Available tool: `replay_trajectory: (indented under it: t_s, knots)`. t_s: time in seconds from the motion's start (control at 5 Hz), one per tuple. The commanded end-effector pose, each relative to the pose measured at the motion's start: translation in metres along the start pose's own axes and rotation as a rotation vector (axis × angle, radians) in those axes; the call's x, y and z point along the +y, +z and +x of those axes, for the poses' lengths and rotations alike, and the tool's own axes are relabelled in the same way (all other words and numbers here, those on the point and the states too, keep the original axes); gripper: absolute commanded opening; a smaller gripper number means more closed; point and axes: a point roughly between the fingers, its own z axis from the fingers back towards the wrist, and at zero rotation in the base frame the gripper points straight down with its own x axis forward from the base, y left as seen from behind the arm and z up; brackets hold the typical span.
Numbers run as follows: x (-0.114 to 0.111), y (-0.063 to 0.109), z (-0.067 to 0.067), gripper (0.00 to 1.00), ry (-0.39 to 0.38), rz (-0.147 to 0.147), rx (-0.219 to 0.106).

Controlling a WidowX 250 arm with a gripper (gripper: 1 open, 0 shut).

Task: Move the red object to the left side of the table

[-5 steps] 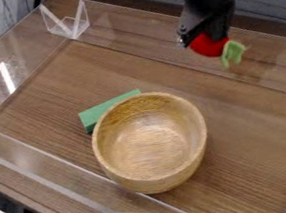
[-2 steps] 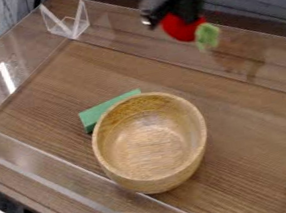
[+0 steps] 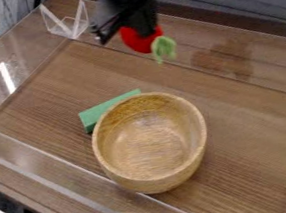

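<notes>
My black gripper (image 3: 136,31) hangs above the far middle of the table (image 3: 257,122), shut on the red object (image 3: 140,38). That object is a small bright-red toy fruit with a light-green leafy stem (image 3: 163,48) dangling off its lower right. It is lifted clear of the wood, above and behind the wooden bowl. The finger tips are blurred and one covers part of the fruit.
A large wooden bowl (image 3: 150,141) stands at the table's centre front, with a flat green piece (image 3: 106,109) tucked at its far-left rim. Low clear acrylic walls (image 3: 22,51) border the tabletop. A clear angled stand (image 3: 66,21) sits at the far left corner.
The gripper has carried the red object leftward across the far side of the table, from the right end to about the middle, slightly higher than before. Bowl and green piece stayed put.
</notes>
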Motion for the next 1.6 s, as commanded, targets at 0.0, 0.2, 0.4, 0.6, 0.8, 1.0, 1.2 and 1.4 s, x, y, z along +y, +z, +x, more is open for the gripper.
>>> replay_trajectory:
  t_s: [0.0,0.2,0.4,0.6,0.8,1.0,1.2,1.4]
  knots:
    - [0.02,0.01,0.031,0.0,-0.071,-0.041,-0.013]
    - [0.046,0.011,0.06,0.0,-0.119,-0.051,-0.017]
    - [0.074,0.005,0.084,0.0,-0.183,-0.059,-0.014]
    - [0.097,-0.006,0.104,0.0,-0.236,-0.059,-0.024]
    - [0.103,-0.01,0.111,0.0,-0.256,-0.04,-0.02]
    - [0.106,-0.015,0.115,0.0,-0.265,-0.023,-0.019]
    - [0.102,-0.019,0.108,0.0,-0.331,-0.029,0.011]
    - [0.099,-0.023,0.1,0.0,-0.399,-0.035,0.041]
